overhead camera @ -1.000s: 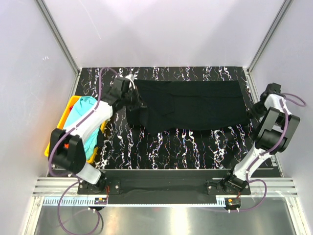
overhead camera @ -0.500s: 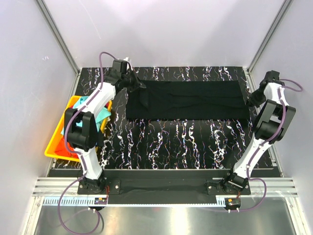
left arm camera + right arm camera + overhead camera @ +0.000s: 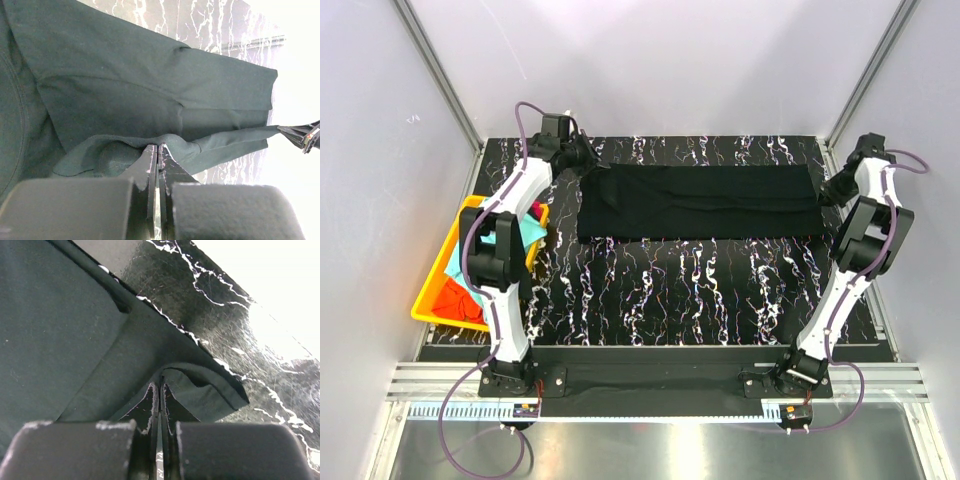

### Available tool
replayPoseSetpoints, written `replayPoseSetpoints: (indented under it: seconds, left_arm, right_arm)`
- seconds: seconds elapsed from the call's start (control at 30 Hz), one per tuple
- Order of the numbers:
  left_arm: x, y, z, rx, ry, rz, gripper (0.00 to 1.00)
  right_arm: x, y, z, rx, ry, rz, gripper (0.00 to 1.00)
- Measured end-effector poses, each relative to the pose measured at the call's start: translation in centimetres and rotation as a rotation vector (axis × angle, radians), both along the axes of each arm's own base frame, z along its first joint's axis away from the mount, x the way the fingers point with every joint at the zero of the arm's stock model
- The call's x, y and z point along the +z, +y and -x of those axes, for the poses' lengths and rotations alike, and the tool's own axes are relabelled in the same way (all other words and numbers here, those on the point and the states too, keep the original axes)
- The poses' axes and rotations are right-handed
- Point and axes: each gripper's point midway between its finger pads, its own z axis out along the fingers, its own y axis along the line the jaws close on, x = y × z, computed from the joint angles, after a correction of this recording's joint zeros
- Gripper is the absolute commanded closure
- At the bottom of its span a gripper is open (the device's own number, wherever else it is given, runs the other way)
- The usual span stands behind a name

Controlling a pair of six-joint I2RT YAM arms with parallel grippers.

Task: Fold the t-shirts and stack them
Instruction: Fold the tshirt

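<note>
Left gripper (image 3: 158, 150) and right gripper (image 3: 160, 385) tight on black t-shirt (image 3: 700, 200) at opposite edges

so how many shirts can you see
3: a black one spread across the table, a turquoise one and an orange-red one in the bin; more may be hidden underneath.

1. Reads as a robotics lab test cell, not a home or shop.
2. Boxed in by plain white panels (image 3: 660, 60) on aluminium profile posts (image 3: 440, 75).
3. Fitted with a cabled left arm (image 3: 505, 250) and right arm (image 3: 850, 280), bolted by an aluminium rail (image 3: 880, 380) at a black marbled table (image 3: 690, 290).
</note>
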Motion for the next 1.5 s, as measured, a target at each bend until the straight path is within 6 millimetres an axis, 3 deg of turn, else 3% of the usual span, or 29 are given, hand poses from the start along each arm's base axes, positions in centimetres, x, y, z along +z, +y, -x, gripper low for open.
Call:
replayPoseSetpoints:
  seconds: [0.57,0.67,0.8,0.83,0.9,1.1,1.17,1.33,1.43,1.5]
  left_arm:
    - [-3.1,-0.5,-2.1,-0.005,0.045,0.013,1.00]
    - [-4.0,-0.3,-2.6,-0.001,0.054,0.012,1.00]
    - [-5.4,0.3,-3.2,0.004,0.066,0.002,0.82]
    - [-5.6,0.4,-3.3,0.004,0.068,-0.003,0.71]
    - [-5.9,0.9,-4.0,-0.003,0.061,-0.027,0.70]
    - [-3.2,2.1,-5.2,-0.011,-0.017,-0.120,0.52]
    - [-2.0,2.8,-4.1,-0.002,-0.031,-0.151,0.54]
    - [0.2,3.7,1.7,-0.026,-0.031,-0.184,0.67]
    - [-0.5,3.6,5.3,-0.054,-0.011,-0.179,0.69]
    - [-2.3,3.2,7.4,-0.076,0.029,-0.169,0.69]
  right_arm:
    - [-1.3,-0.3,-1.3,0.017,0.029,-0.016,0.87]
    - [-1.6,-0.3,-1.8,0.022,0.029,-0.020,0.81]
    - [-1.9,-0.3,-2.6,0.039,0.026,-0.027,0.68]
    - [-2.0,-0.4,-2.8,0.044,0.026,-0.026,0.66]
    - [-1.8,-0.7,-3.3,0.059,0.021,-0.016,0.60]
    - [0.2,-1.6,-4.2,0.097,-0.003,0.037,0.50]
    - [0.6,-1.4,-3.8,0.097,0.005,0.037,0.49]
    - [1.7,0.3,-2.6,0.129,0.030,0.036,0.49]
    - [2.6,2.7,-2.6,0.183,0.027,0.037,0.50]
    - [2.9,5.0,-2.5,0.229,0.029,0.029,0.53]
